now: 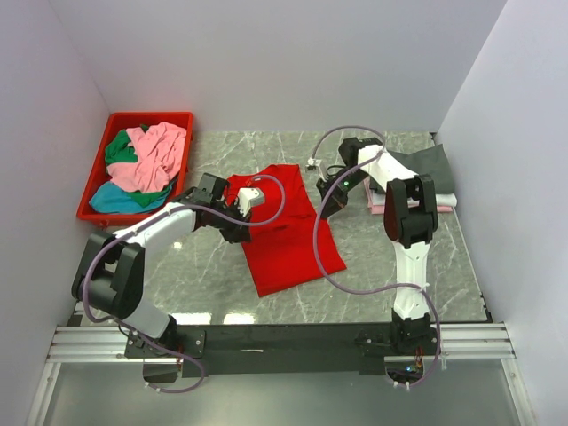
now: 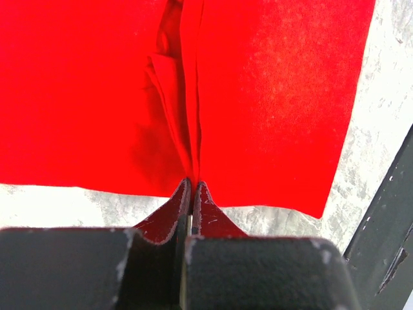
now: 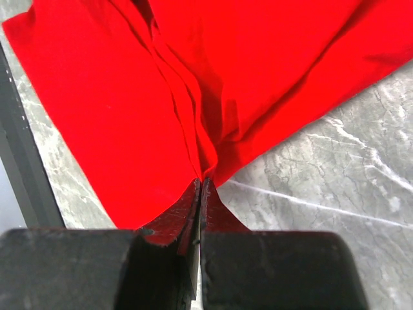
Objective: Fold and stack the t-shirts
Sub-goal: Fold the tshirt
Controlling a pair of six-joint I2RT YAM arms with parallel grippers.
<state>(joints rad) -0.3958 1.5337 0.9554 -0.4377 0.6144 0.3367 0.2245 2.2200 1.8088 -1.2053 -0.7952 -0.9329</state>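
As both arms reach inward, left fingers point(image 2: 169, 213), right fingers point(image 3: 173, 216), each pinched tight on red t-shirt point(image 1: 293, 240)

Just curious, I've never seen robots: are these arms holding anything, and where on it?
Both hold the red t-shirt: the left gripper pinches its left edge, the right gripper its right edge.
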